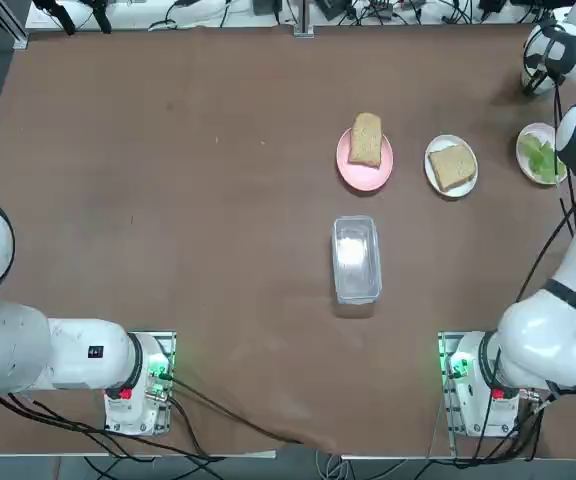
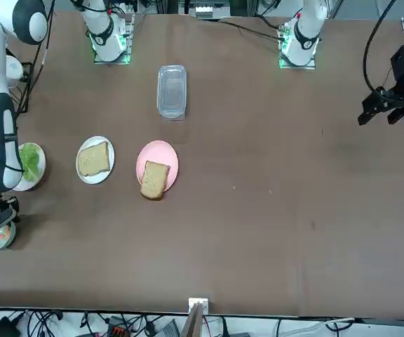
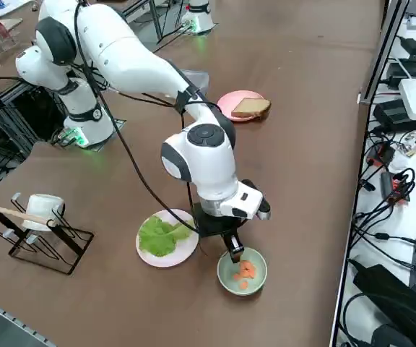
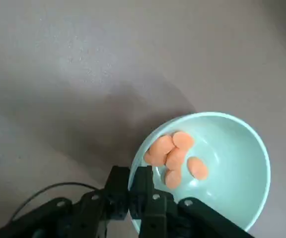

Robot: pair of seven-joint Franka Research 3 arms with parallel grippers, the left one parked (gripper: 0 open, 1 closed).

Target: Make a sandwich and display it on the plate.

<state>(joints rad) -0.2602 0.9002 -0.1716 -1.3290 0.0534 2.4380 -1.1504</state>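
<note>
Sandwich unassembled: 1 toast slice [image 1: 452,166] flat on white plate [image 1: 434,180], another toast slice [image 1: 366,139] overhanging pink plate [image 1: 368,178] just beside it.

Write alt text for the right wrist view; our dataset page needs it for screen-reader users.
The right gripper has its two black fingers shut on the rim of a pale-green bowl that sits on a brown table. Several round orange carrot slices lie inside the bowl near the pinched edge.

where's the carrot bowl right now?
The pale-green bowl of carrot slices sits in the lower middle of the right side view, beside the lettuce plate, with the right gripper shut on its rim.
</note>
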